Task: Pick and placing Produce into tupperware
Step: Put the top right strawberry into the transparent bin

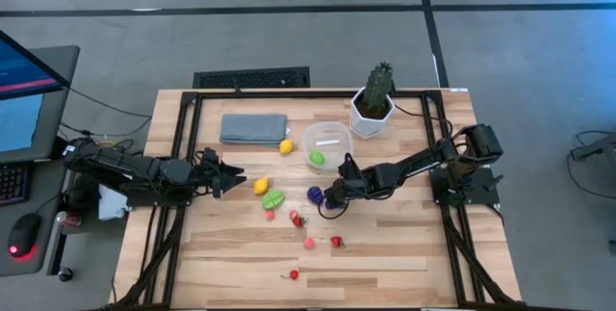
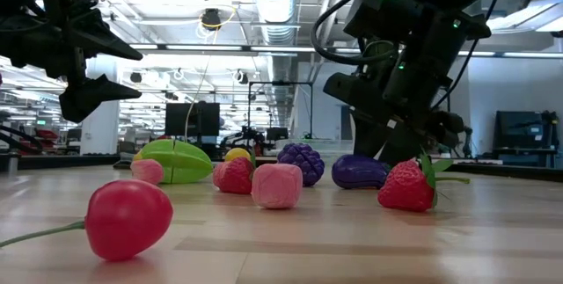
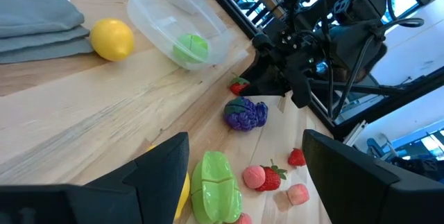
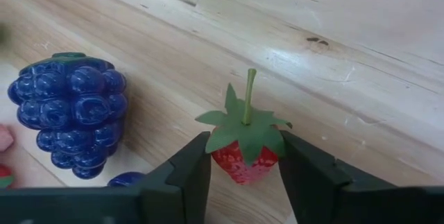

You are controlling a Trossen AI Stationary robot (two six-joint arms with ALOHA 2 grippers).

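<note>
Right claw (image 4: 243,175) was clamped on a small strawberry (image 4: 244,156), low on the table (image 1: 404,244), just beside the tupperware (image 1: 327,144). Purple grape bunch (image 4: 69,109) sat close by, away from the tupperware. Left claw (image 1: 234,177) hung with fingers apart, farther from the tupperware, near a yellow piece (image 1: 261,186) and a green starfruit (image 1: 273,198). One green piece (image 1: 317,158) lay inside the tupperware; lemon (image 1: 286,145), folded cloth (image 1: 254,128) and potted cactus (image 1: 374,99) flanked it. No readable writing.
</note>
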